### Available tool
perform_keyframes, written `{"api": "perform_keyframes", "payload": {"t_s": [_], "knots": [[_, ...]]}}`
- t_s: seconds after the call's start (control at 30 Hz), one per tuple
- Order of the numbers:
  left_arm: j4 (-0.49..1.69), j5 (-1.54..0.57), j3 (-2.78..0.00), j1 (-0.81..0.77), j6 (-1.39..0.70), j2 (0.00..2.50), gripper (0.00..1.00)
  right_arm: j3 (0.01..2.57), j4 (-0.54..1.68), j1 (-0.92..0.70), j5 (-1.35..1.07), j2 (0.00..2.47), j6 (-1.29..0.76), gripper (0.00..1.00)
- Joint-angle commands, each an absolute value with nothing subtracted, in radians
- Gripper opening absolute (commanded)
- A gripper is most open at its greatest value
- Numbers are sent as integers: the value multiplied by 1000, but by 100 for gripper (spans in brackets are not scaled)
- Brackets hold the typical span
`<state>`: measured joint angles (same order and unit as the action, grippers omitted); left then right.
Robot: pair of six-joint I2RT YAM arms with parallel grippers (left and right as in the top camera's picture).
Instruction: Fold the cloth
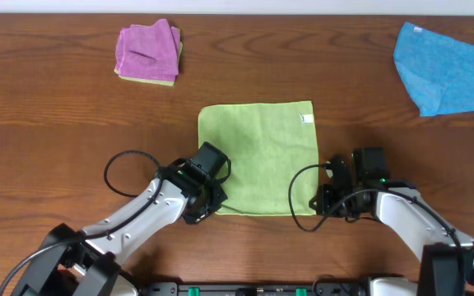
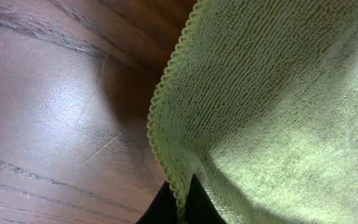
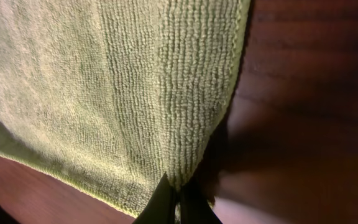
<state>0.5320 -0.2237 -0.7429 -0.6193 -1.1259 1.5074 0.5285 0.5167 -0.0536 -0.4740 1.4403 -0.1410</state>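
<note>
Wood table (image 1: 56, 99), green cloth (image 1: 262, 156) flat, L end effector (image 1: 211, 200) & R end effector (image 1: 318, 204) clamped on near corners.

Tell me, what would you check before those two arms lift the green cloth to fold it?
1. Left pincer on the green cloth's near-left corner: ok, the hem sits between its fingers.
2. Right pincer on the near-right corner: ok, the corner is pinched.
3. Cloth lying flat and square: ok.
4. Far edge free of the pink stack and blue cloth: ok, both lie apart.
5. Right arm's cable loop clear of the cloth: cannot tell; from overhead it overlaps the edge.
</note>
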Motion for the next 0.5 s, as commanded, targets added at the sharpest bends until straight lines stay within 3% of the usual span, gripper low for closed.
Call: {"api": "perform_keyframes", "payload": {"t_s": [0.0,0.47], "knots": [[526,-204,-742,-622,-1122,1509,6,543,544,-54,-423,1460,-141,2],[490,-228,-783,-611,-1102,1509,6,693,639,-133,-415,1460,-152,2]]}}
